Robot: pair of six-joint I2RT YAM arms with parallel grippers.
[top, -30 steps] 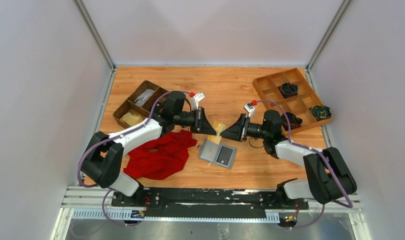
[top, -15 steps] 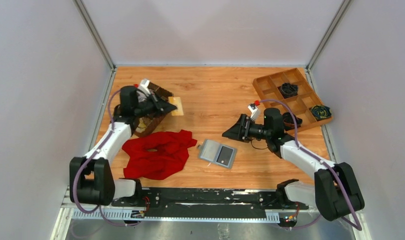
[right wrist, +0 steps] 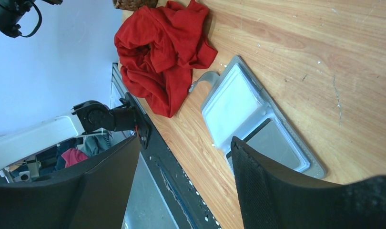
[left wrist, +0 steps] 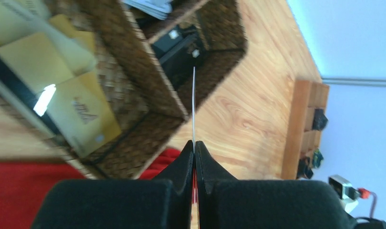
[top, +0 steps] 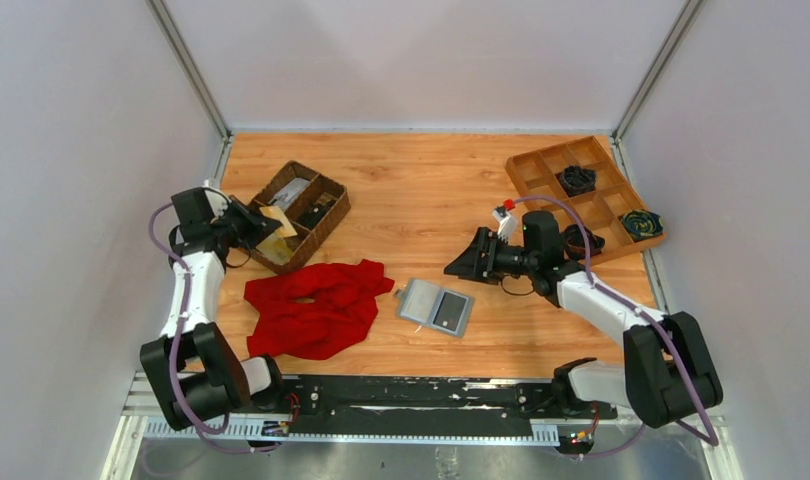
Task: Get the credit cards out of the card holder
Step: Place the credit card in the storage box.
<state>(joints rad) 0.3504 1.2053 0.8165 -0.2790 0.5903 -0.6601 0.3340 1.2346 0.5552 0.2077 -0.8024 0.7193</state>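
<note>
Near the left edge of the tabletop (top: 421,190), the left arm is stretching away from its base, with the wrist turning in toward the wicker basket (top: 319,232). The left gripper (top: 259,222) is hanging over the basket's end nearest that edge, and its fingers are clamping one tan credit card (left wrist: 194,105), seen edge-on from the wrist. On the right side, the right arm is bending in toward the middle. The right gripper (top: 453,267) is pointing at the middle with jaws wide apart, gripping nothing. The grey card holder (top: 436,307) is lying open near the front edge, beside the red cloth (top: 316,305).
</note>
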